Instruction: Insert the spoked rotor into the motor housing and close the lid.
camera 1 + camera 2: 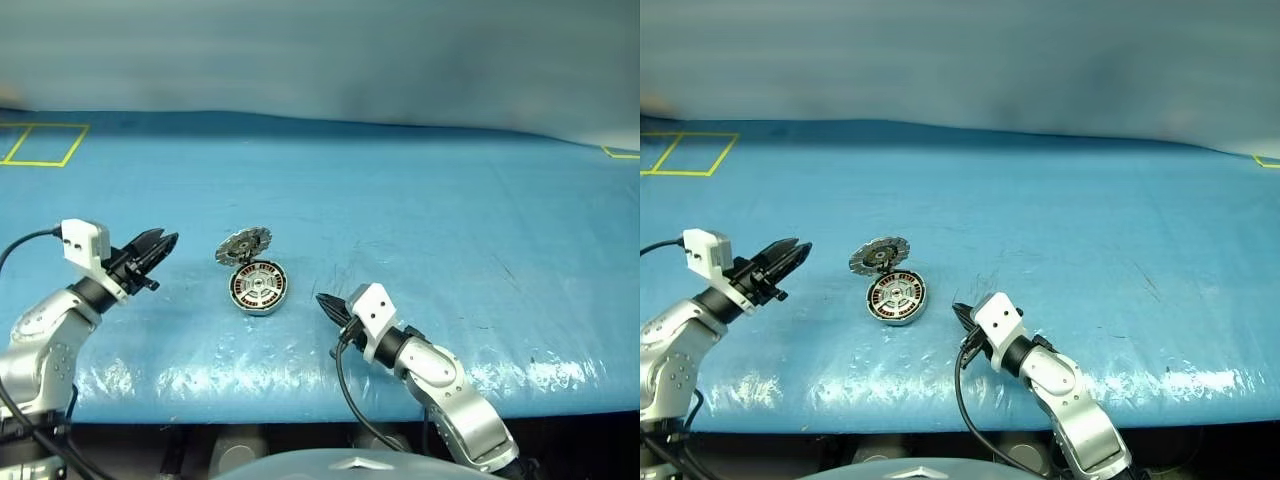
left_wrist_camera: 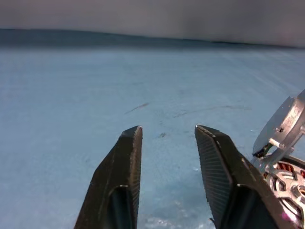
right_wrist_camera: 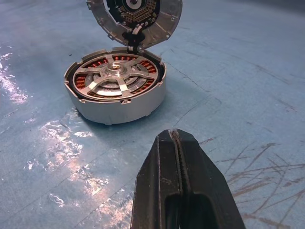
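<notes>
Motor housing (image 1: 259,287) between both pincers — left pincer (image 1: 166,243) apart, right pincer (image 1: 324,302) together

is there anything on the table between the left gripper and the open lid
Nothing visible. Bare blue table lies between the left gripper and the lid, which stands open, tilted up behind the motor housing.

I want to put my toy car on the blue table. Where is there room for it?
Lots of bare room behind the round motor and its open lid, and to the right of the right claw, on the blue table. It is crowded between the two claws, where the motor sits by the left claw.
</notes>
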{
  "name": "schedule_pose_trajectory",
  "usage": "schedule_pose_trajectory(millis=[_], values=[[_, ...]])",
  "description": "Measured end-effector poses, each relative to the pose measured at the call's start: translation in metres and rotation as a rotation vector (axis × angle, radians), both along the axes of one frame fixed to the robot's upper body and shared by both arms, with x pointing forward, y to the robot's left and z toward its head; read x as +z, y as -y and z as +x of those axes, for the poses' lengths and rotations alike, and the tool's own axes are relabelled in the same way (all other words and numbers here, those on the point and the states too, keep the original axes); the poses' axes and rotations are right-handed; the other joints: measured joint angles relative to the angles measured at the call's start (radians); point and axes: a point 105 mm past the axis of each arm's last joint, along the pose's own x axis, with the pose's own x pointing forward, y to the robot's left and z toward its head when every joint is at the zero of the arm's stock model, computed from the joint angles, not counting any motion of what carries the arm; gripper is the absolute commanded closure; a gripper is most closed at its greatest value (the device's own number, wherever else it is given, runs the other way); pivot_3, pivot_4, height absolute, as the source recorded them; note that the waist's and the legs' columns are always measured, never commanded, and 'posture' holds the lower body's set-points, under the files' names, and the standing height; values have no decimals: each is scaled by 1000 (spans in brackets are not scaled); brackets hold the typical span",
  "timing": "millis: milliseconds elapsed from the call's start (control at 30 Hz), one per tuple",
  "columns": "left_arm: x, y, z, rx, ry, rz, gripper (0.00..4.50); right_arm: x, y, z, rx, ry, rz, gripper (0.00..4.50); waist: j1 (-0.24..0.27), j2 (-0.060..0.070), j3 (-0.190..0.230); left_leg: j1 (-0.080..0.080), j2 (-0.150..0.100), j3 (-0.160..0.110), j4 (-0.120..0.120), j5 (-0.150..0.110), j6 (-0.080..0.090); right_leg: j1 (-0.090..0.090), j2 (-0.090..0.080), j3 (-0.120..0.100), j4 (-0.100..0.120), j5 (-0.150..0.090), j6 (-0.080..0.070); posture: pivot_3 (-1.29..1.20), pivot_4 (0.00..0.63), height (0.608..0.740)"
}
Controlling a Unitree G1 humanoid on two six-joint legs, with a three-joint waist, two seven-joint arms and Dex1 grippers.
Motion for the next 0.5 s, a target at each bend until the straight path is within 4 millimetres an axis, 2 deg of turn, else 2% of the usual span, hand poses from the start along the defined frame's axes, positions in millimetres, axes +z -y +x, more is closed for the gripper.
schedule_pose_trajectory(millis=[67, 300, 500], values=[[4, 9, 12, -63, -17, -38, 4475, -1, 0, -2, -12, -7, 5, 4500, 0, 0, 0, 0, 0, 0, 0, 0, 0, 0, 0, 0, 0, 0, 1, 0, 150, 740], [2, 51, 37, -293, -168, -154, 4475, -3, 4, -5, -75, -14, 11, 4500, -2, 0, 0, -1, 0, -1, 0, 0, 0, 0, 1, 0, 1, 3, 5, 0, 150, 740], [-2, 79, 36, -455, -264, -185, 4475, 0, 7, -7, -113, -7, 21, 4500, -5, 0, 0, -1, 0, -1, -1, 0, 0, 0, 1, 0, 1, 3, 5, 0, 150, 740]])
